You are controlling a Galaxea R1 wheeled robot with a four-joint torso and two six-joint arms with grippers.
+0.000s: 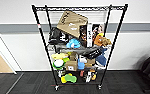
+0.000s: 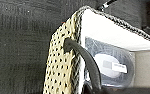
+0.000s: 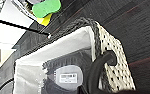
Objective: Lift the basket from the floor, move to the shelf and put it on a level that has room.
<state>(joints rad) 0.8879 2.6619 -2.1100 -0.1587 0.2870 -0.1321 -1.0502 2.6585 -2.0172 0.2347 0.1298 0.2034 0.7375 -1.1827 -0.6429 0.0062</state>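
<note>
Left wrist view: the basket (image 2: 63,67) is seen close, its cream woven end wall, dark braided rim and white cloth lining plain to view. A dark loop handle (image 2: 87,60) arches from that end wall toward the camera. Inside the lining lies a dark flat object with a white label (image 2: 111,66). Under the basket is the floor (image 2: 18,45) of dark carpet tiles. Whether the left tool is wide, narrow or closed on the handle cannot be told.

Right wrist view: the basket's opposite end (image 3: 116,65) shows, with a second loop handle (image 3: 101,67) curving up at the near edge. The state of the right tool likewise cannot be told. Beyond the rim, a black wire of the shelf (image 3: 18,26) crosses the frame, with a green sponge-like item (image 3: 46,7) behind it.

Head view: the shelf stands ahead on the carpet against a white wall, on small casters. Its top level (image 1: 78,8) is a bare wire grid. The lower tiers are crowded with a tilted cardboard box (image 1: 72,23), a blue item (image 1: 73,43) and a small carton (image 1: 71,65).
</note>
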